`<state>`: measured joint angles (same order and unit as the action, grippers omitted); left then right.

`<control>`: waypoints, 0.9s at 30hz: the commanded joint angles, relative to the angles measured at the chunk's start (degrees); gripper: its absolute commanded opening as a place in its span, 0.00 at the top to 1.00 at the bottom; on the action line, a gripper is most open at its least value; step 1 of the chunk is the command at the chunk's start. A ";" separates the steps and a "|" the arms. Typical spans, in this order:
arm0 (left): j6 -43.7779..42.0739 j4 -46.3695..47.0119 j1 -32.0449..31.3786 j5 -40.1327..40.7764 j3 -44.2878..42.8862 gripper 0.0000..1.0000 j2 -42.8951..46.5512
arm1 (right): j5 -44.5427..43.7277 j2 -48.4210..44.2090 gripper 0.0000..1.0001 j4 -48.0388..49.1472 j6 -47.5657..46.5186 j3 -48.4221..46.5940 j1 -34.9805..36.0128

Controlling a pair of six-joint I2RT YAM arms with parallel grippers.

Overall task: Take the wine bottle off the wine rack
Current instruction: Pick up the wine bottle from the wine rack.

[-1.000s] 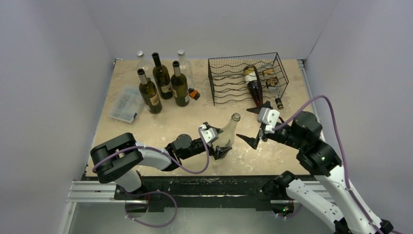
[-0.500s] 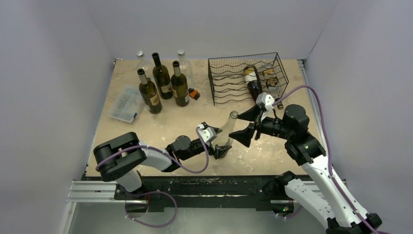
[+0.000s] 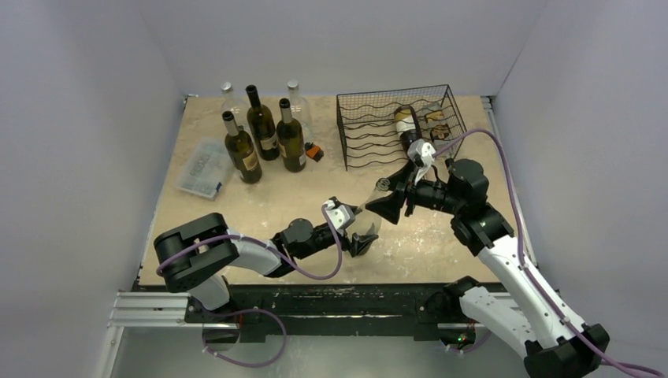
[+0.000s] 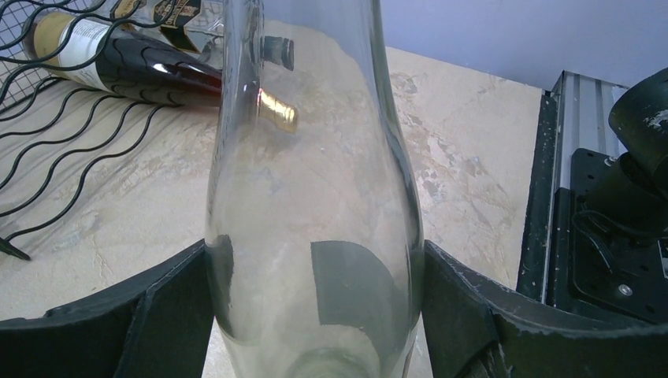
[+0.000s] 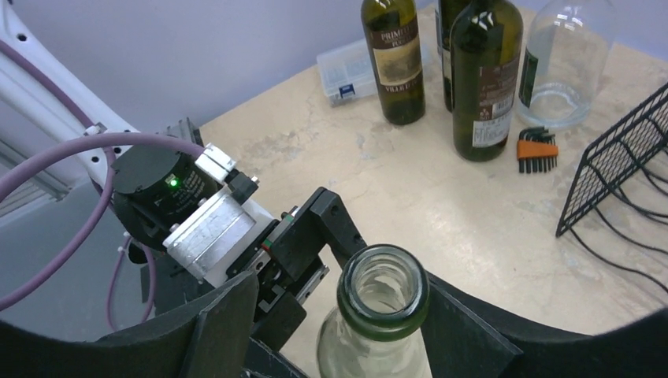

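The black wire wine rack [image 3: 370, 130] stands at the back right and still holds a dark wine bottle [image 3: 409, 134] lying on its side. The rack [image 4: 47, 157] and that dark bottle [image 4: 134, 67] also show in the left wrist view. My left gripper [image 3: 356, 230] is shut on the body of a clear empty bottle [image 3: 369, 211], held tilted over the table's middle, with its fingers [image 4: 118, 323] pressed on both sides of the glass [image 4: 315, 157]. My right gripper [image 3: 391, 203] is open around this bottle's mouth [image 5: 383, 293]. One finger [image 5: 465, 331] touches the neck and the other stands apart.
Three dark bottles [image 3: 268, 138] and two clear ones [image 3: 298, 102] stand at the back left. A clear plastic box [image 3: 203, 167] lies left of them, and orange hex keys [image 3: 314, 152] lie beside them. A labelled clear bottle [image 3: 439, 132] lies in the rack's right end.
My right gripper has moved left, and its open jaws now straddle the clear bottle's neck. The left gripper has kept hold of the bottle, almost still.
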<state>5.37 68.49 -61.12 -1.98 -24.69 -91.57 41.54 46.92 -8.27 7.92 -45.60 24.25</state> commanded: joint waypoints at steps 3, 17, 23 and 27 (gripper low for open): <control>1.16 -2.27 -0.86 -0.48 -1.99 1.00 -1.07 | 1.94 3.58 0.48 3.42 1.82 -5.09 0.04; 8.17 0.48 -0.84 -0.83 -0.58 0.05 3.50 | 2.51 4.43 1.00 -1.25 -7.55 -9.85 0.17; 8.26 -10.83 -0.85 -1.01 -5.43 0.00 11.64 | 3.87 4.94 1.00 -1.71 -10.60 -10.49 0.47; 7.25 -17.62 -0.84 -1.07 -9.23 0.00 13.34 | 4.15 4.60 1.00 -2.02 -11.30 -10.64 0.46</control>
<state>12.05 57.10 -61.80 -2.35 -29.19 -80.60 43.31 52.75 -14.37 -1.45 -52.03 24.49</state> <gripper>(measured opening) 0.998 0.388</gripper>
